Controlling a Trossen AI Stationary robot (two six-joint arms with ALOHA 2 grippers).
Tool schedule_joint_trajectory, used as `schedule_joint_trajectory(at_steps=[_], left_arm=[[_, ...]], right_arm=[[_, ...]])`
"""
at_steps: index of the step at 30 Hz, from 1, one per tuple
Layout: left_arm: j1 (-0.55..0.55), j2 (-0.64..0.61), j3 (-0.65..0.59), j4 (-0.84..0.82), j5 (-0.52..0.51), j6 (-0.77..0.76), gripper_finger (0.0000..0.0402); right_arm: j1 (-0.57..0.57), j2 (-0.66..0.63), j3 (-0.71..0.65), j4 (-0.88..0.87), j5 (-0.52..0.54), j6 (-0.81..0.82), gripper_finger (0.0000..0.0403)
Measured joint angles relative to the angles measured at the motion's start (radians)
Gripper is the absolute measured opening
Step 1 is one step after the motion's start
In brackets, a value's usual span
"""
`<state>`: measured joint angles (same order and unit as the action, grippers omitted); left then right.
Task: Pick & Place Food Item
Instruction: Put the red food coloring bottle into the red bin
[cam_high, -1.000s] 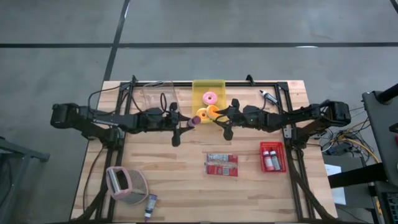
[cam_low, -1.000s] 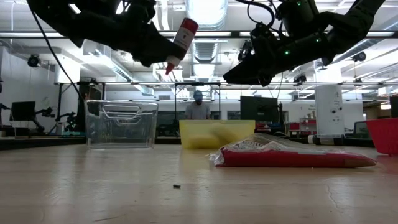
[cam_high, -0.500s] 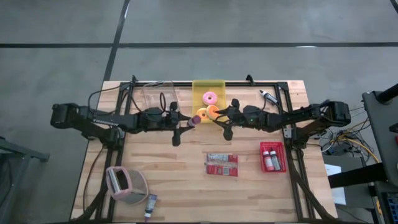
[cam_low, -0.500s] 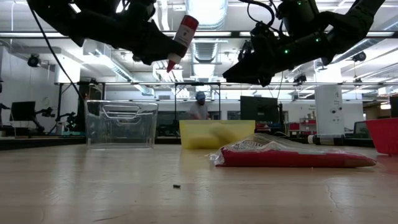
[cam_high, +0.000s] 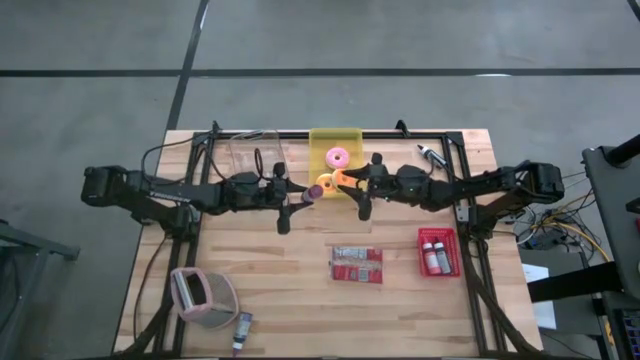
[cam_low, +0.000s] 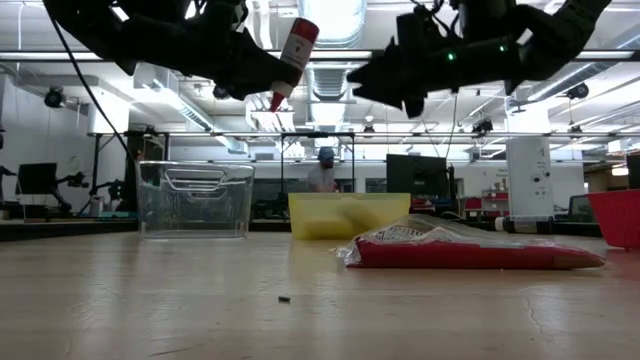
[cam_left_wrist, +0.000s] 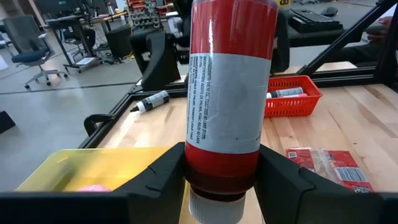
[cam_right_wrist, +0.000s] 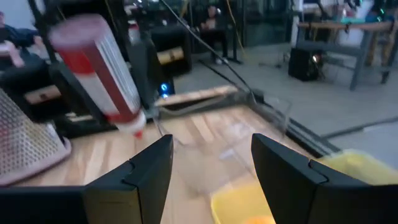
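From my station the left gripper (cam_high: 298, 197) sits at centre frame in the high view, clamped on a red squeeze bottle (cam_high: 309, 196); the left wrist view shows the bottle (cam_left_wrist: 231, 93) wedged upright between both fingers (cam_left_wrist: 155, 180), white cap toward the lens. In the low view the bottle (cam_low: 291, 56) hangs tilted at upper centre, cap pointing down, well above the table (cam_low: 200, 300). The right gripper (cam_high: 362, 185) is just right of it in the high view, beside the yellow bin (cam_high: 334, 141) at the upper-centre edge of the table; its fingers (cam_right_wrist: 146, 168) stand apart with nothing between them. I see a pink donut (cam_high: 338, 156) inside the bin and orange pieces (cam_high: 328, 182) at its near end. A clear container (cam_high: 247, 152) stands left of the bin. Centre-low lies a packaged food item (cam_high: 357, 265), with a red basket (cam_high: 438, 251) holding 2 small bottles to its right. A perforated basket rests lower left. A person (cam_low: 323, 172) stands far behind the table in the low view.
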<state>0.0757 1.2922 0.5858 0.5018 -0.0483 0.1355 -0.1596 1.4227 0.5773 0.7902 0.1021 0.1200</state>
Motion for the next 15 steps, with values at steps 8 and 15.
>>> schedule_joint_trajectory(at_steps=[8, 15], left_arm=[[0.000, 0.000, -0.001, 0.000, 0.000, 0.002, 0.0159], [0.000, 0.000, -0.001, 0.000, 0.005, 0.002, 0.0159]], right_arm=[[0.014, 0.000, 0.068, -0.002, -0.157, -0.035, 0.0215], [0.022, 0.000, 0.077, -0.010, -0.231, -0.158, 0.0215]])
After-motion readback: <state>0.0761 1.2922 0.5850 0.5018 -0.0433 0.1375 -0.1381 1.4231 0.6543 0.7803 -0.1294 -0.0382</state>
